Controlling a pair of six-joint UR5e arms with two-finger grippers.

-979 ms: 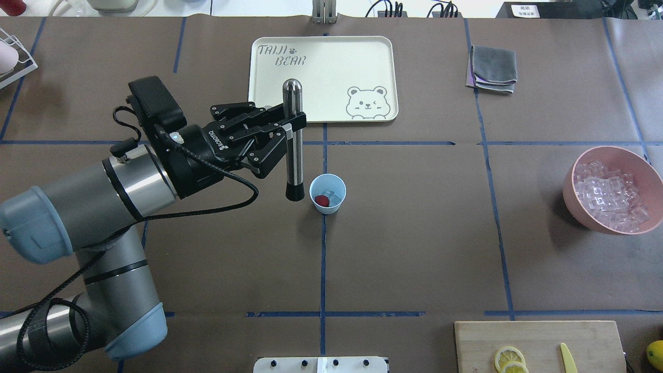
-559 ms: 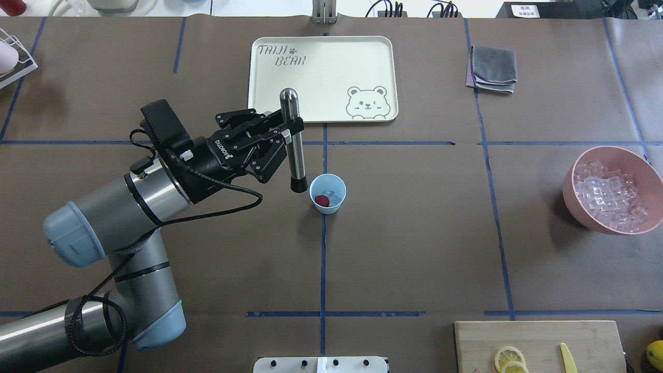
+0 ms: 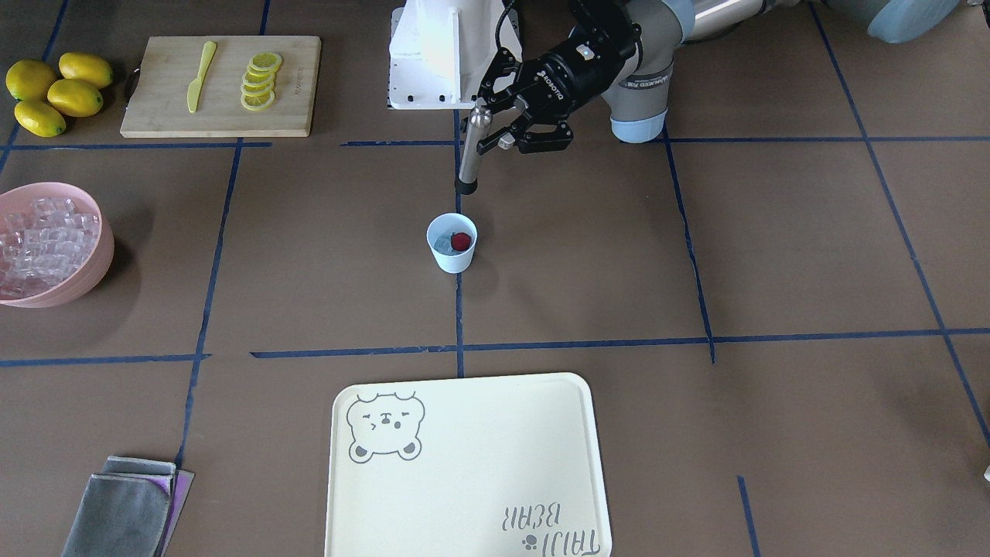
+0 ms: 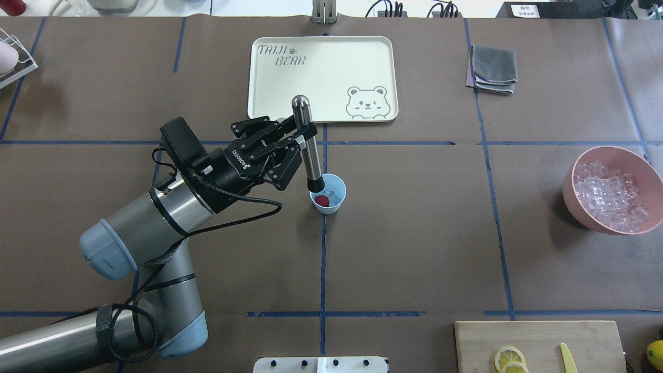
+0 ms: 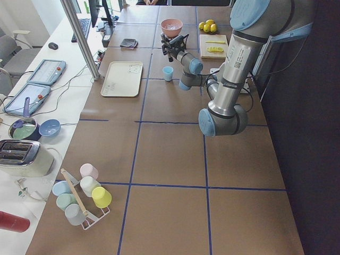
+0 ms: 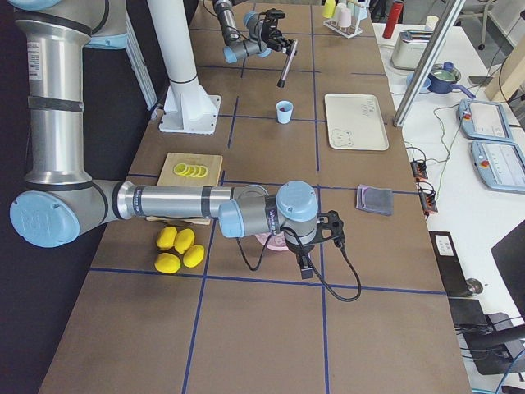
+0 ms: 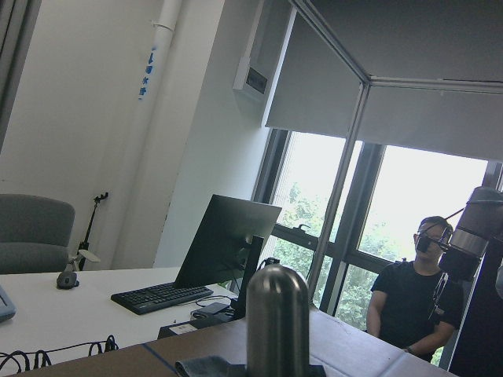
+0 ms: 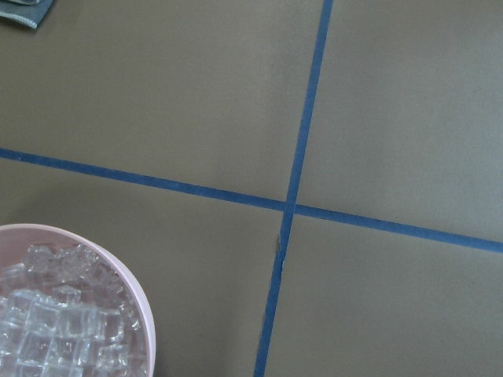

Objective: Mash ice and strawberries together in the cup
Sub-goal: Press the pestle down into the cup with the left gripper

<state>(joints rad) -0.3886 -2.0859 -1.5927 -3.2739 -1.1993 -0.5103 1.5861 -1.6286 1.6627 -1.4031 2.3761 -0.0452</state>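
The pale-blue cup (image 4: 331,203) stands upright at mid-table, also in the front view as the cup (image 3: 451,259). Inside it lie a dark-red strawberry (image 4: 322,201) and clear ice (image 4: 335,197). My left gripper (image 4: 303,135) is shut on a steel muddler (image 4: 310,155), which is tilted. Its black tip (image 4: 316,185) hovers above the cup's left rim, apart from the contents. In the front view the muddler (image 3: 469,155) hangs just behind the cup. My right gripper (image 6: 305,264) shows only in the exterior right view, over the pink bowl; it is open.
A pink bowl (image 4: 570,181) full of ice cubes sits at the right. A cream tray (image 4: 321,77) lies behind the cup, and a folded grey cloth (image 4: 493,68) is at the back right. The cutting board (image 4: 538,342) with lemon slices and a yellow knife is at the front right.
My left arm has lowered the muddler toward the cup. Its tip went from left of the cup to over the rim. The cup has not moved.
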